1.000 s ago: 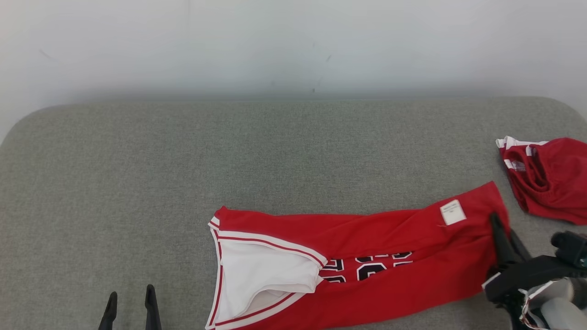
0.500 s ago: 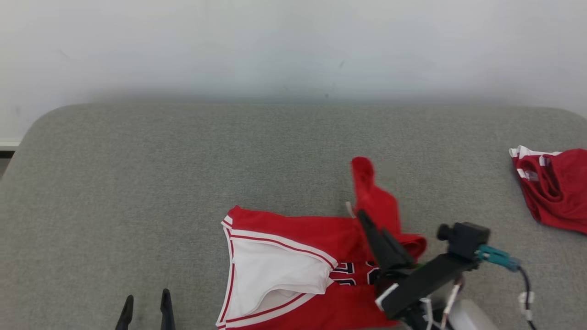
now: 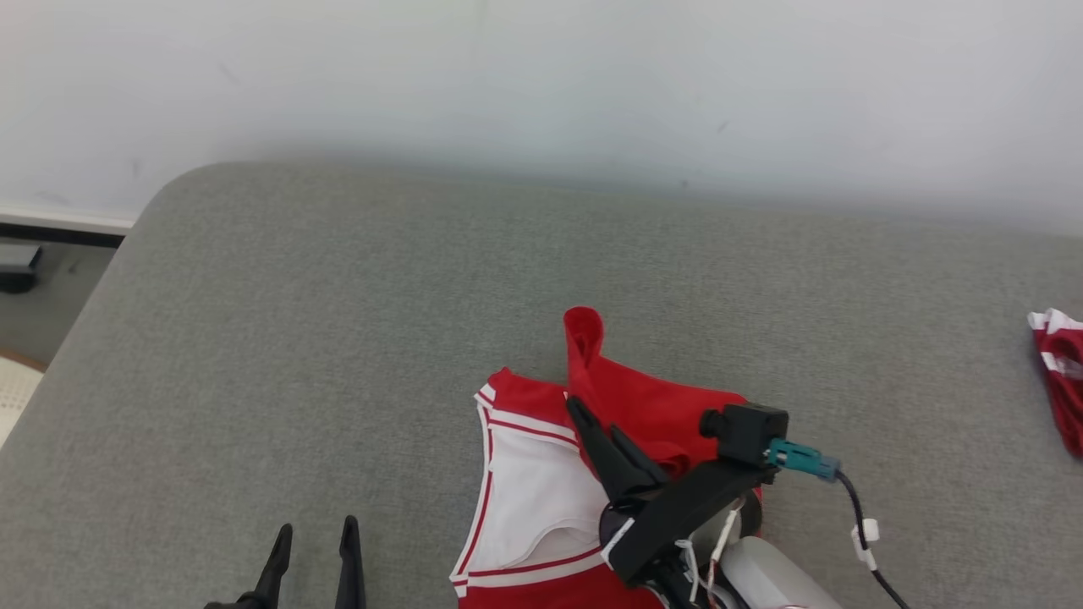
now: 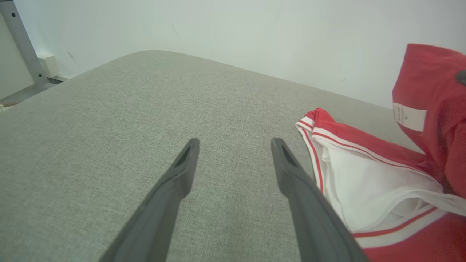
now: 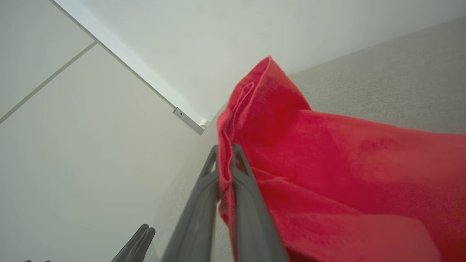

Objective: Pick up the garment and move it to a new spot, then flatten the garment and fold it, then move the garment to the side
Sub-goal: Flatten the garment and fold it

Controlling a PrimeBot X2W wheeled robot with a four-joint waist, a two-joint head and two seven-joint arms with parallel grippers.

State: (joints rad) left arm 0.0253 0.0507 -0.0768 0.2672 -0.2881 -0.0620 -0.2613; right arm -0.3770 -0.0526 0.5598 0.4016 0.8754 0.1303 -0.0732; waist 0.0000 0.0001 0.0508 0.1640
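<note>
Far left: dark skirting strip (image 3: 68,234) under white wall (image 3: 508,76). Left gripper (image 3: 316,529) spread wide, empty, above grey fabric surface (image 3: 338,296). Centre: red jersey (image 3: 533,482) bunched on surface, red edge pinched upright by clenched right gripper (image 3: 594,419). Right edge: smaller red garment (image 3: 1062,372).

Garment (image 3: 541,499) on cushion (image 3: 338,338), smaller garment (image 3: 1062,372) far right

My head camera looks forward and down across the grey cushion (image 3: 296,338) toward the white wall (image 3: 541,76). The left wrist camera sits low over that cushion, facing the wall along the left gripper (image 4: 235,142). The right wrist camera is tilted, very close to the garment (image 5: 346,163). All three views share the garment.
</note>
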